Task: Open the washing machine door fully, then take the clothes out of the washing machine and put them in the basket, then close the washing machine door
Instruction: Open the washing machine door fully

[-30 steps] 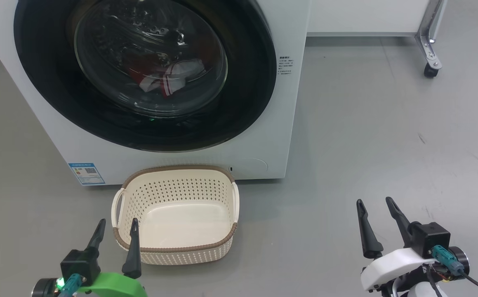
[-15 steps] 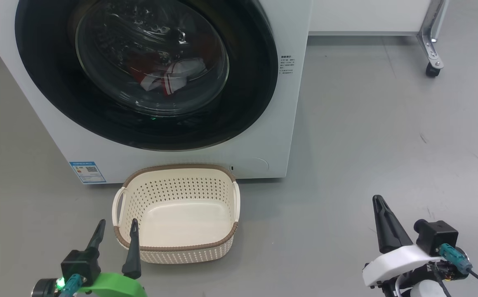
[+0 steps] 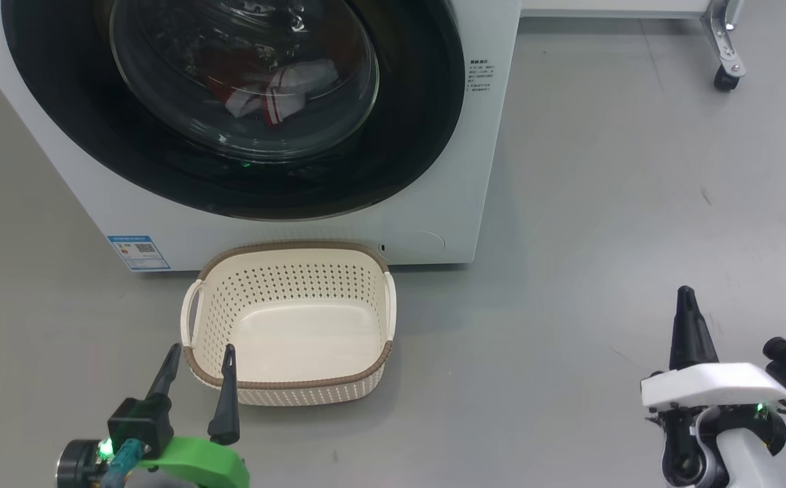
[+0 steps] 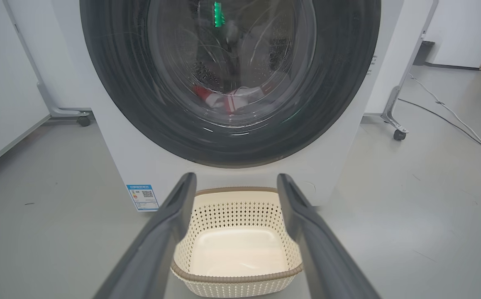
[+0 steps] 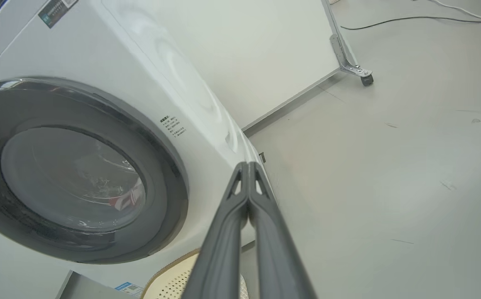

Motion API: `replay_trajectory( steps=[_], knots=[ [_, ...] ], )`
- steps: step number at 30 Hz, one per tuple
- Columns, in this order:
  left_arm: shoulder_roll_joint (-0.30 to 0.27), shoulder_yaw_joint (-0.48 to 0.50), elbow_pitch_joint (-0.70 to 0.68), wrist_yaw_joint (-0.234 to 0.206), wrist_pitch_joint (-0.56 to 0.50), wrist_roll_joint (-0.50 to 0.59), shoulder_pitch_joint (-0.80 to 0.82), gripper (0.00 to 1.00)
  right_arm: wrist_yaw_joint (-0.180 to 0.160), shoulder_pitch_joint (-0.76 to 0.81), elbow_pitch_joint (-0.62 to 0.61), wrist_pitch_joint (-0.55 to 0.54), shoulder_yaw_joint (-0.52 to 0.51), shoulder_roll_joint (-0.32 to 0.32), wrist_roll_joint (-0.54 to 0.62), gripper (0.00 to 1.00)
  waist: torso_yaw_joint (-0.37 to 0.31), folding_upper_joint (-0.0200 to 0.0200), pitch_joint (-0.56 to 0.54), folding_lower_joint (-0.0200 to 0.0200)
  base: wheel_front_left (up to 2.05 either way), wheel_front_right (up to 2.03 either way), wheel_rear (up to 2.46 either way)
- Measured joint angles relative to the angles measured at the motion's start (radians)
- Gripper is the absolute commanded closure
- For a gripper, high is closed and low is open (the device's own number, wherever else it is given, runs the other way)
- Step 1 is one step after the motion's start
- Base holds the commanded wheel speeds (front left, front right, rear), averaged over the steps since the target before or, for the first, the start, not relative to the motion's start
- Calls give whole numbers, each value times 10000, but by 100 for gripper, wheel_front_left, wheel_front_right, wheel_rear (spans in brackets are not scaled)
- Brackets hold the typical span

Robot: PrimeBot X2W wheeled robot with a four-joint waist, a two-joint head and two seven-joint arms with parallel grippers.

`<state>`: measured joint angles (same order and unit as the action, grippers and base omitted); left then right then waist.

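The white washing machine [image 3: 474, 169] stands ahead with its round black-rimmed door [image 3: 406, 135] shut. Red and white clothes [image 3: 274, 88] lie behind the glass, also visible in the left wrist view [image 4: 232, 97]. The cream basket [image 3: 291, 386] sits empty on the floor right in front of the machine [image 4: 234, 280]. My left gripper [image 3: 199, 359] is open at the basket's near left corner, holding nothing. My right gripper [image 3: 687, 298] is shut and empty, high over the floor well to the right of the basket; its fingers [image 5: 246, 174] press together, pointing toward the machine's lower right corner [image 5: 207, 104].
A wheeled metal frame leg [image 3: 725, 54] stands at the back right, behind a stretch of grey floor [image 3: 637, 203]. Another caster leg [image 4: 83, 120] sits left of the machine. A cable [image 4: 452, 120] runs over the floor at far right.
My right gripper went from open to shut and shifted right and up in the picture. The head camera tilted, so machine and basket sit slightly higher in the picture.
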<state>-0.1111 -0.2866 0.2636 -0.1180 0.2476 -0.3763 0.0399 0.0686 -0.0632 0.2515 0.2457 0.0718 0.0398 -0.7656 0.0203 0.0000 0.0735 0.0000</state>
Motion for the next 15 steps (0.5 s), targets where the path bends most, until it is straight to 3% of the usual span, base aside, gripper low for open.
replay_trajectory(
  steps=[7,15],
  knots=[
    [10,-77,-201,0,-2,102,414,0,267,-954,38,-917,-399,10,-2512,100,97,0,519,0,0,0,0],
    [88,-192,-426,0,-4,274,824,0,268,-2147,236,-2006,-734,23,-5369,100,257,0,1067,0,0,0,0]
  ],
)
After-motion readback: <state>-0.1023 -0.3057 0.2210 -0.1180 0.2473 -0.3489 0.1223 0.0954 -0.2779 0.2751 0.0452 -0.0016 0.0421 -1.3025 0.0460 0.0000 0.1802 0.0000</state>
